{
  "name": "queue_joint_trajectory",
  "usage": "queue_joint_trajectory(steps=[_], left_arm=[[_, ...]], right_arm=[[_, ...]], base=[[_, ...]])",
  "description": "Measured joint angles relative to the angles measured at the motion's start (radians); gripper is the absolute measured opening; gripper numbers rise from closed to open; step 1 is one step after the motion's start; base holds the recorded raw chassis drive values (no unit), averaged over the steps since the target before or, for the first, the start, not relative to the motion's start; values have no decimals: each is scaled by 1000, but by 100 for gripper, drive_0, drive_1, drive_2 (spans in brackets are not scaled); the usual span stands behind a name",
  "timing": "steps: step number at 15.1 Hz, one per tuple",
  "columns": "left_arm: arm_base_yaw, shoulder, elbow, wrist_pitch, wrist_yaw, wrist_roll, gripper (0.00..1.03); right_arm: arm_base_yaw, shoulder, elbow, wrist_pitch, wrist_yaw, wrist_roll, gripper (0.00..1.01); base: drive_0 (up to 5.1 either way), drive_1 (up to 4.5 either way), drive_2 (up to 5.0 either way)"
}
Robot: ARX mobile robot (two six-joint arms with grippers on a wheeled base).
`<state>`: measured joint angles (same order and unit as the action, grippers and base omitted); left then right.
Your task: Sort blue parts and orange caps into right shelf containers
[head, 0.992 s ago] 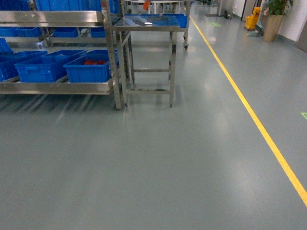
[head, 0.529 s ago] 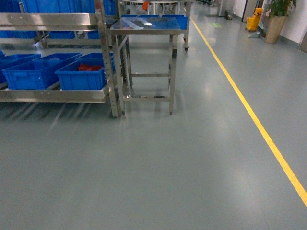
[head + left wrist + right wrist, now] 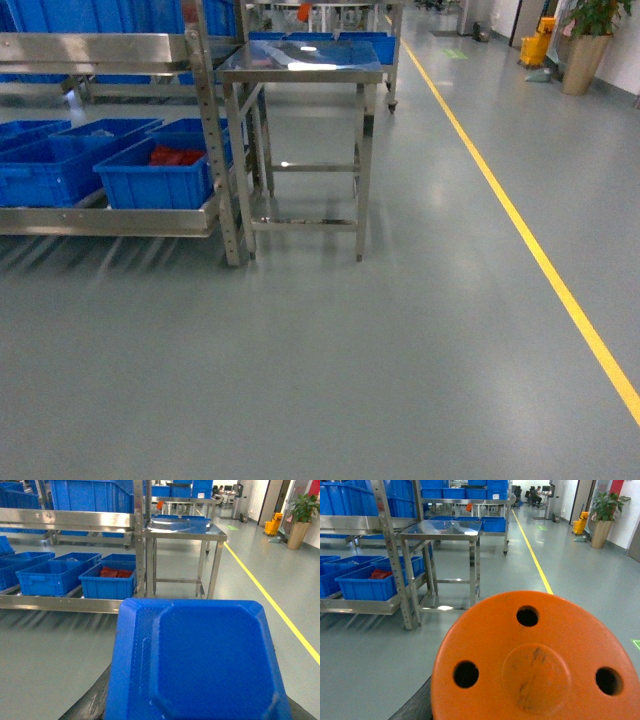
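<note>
Each gripper is most likely grasping something, but it cannot be told whether either gripper is parted or closed. In the left wrist view, the lower centre of the frame is filled by a bright blue moulded plastic part [image 3: 200, 662] with chamfered corners and a raised, finely textured octagonal panel; how it is held is hidden. In the right wrist view, the lower right of the frame is filled by a round orange plastic cap [image 3: 537, 662], marked by three dark round holes around a shallow circular boss that is scuffed with dark streaks.

Beyond these, a stainless steel shelf rack [image 3: 110, 215] is seen at the upper left of the head view, its perforated upright standing at the rack's right end. On its low tier, large open-topped bright blue plastic crates [image 3: 160, 175] with thick rims are set side by side. Red-orange items [image 3: 175, 156] are seen inside the rightmost crate. More blue bins are stacked on the tier above, at the top edge of the frame.

Just beside the rack's right end, a stainless steel table [image 3: 300, 65] with a reflective top is stood on four legs. A yellow floor line [image 3: 520, 235] is run diagonally across the grey floor at the right. A potted plant [image 3: 585, 45] is placed at the upper right corner.
</note>
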<state>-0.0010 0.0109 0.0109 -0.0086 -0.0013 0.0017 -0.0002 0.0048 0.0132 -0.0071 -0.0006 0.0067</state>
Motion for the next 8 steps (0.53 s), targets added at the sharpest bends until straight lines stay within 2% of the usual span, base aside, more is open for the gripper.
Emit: queue_joint_trajectory(steps=[8], left_arm=[[0,0,0,1,1,0,43]], right_arm=[[0,0,0,0,0,0,46]], base=[[-9,413,-432]])
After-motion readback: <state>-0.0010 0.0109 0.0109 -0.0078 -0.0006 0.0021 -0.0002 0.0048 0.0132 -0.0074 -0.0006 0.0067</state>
